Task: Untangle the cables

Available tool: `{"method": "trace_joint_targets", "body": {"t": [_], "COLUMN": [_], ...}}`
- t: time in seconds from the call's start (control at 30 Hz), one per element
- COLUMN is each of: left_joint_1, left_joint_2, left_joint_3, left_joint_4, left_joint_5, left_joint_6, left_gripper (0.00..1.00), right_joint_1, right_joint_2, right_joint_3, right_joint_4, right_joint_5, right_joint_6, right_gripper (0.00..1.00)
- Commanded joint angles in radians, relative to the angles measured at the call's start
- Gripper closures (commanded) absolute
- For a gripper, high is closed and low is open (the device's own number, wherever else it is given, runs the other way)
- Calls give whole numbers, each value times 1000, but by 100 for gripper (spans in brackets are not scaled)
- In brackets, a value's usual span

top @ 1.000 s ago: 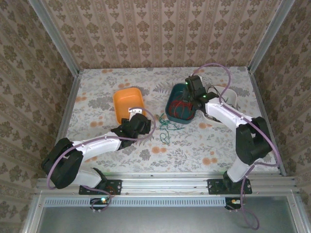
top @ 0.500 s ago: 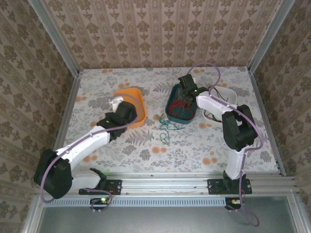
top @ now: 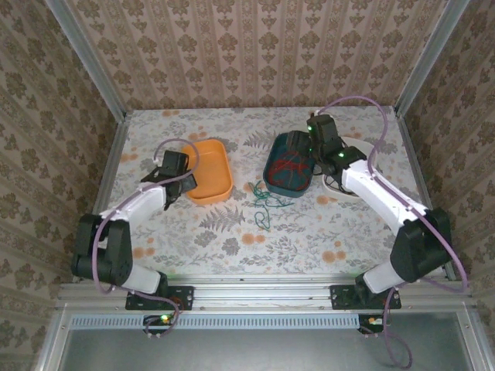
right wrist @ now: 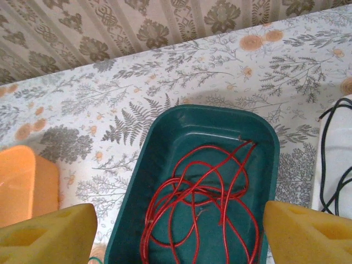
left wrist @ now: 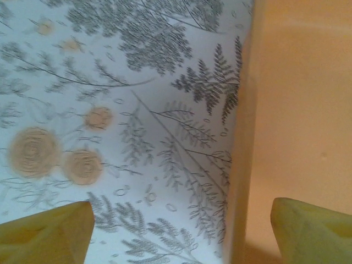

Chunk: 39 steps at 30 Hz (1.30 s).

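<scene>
- From above, the green cable (top: 265, 202) lies loose on the tabletop (top: 325, 232), just beside the near-left corner of the teal tray (top: 267, 175). Its thin, kinked line runs from that corner toward the arms' bases.
- The red cable (top: 290, 164) is coiled inside the teal tray. The orange tray (top: 213, 174) sits to that tray's left, and the white tray (top: 362, 144) sits just beside its right, partly covered by the right arm.
- The right claw (top: 319, 137) hangs over the far-right end of the teal tray. The left claw (top: 179, 174) is beyond the orange tray, at the side turned away from the teal tray.
- By my reading the green cable is the piece left to sort. The right claw looks somewhat nearer to it. It would have to come back across the teal tray toward the near-left corner and meet the cable across its length.
- The left wrist view shows yellow fingers (left wrist: 49, 234) spread wide with nothing between them. They straddle the orange tray's wall, with the patterned tabletop on one side and the bare tray floor on the other. No cable lies there.
- The right wrist view also shows both fingers (right wrist: 308, 231) spread apart and empty, high above the teal tray. The red cable loops lie straight ahead in the tray, with their long run following the tray's length.
- In the same view the black cable (right wrist: 324, 154) rests in the white tray to the right of the teal tray, and the orange tray shows at the left edge.
</scene>
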Motion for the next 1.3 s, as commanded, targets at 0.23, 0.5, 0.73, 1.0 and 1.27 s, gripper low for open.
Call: {"method": "trace_joint_targets", "body": {"t": [0.23,0.5,0.73,1.0,1.27], "left_joint_1": [-24,-79,-114,-165,-309], "left_joint_2": [286,514,626,350,74], "left_joint_3": [228,519,772,538,163], "left_joint_4": [22,-25,-92,-42,-7], "left_joint_5": [105,126,96,-30,7], "left_joint_6": [176,162,232,256,152], "left_gripper": [61,85,59,25,24], "right_joint_1": [2,19,161,227,229], "right_joint_2": [-179,-240,-111,174,339], "right_joint_3": [-102,-230,-250,-146,-115], "right_joint_4": [-45,-54,-124,-206,-188], "right_joint_5": [-72,-265,-475,-409,-462], "right_joint_6": [29,2,-103,-143,-148], "right_gripper": [22,24,28,45,61]}}
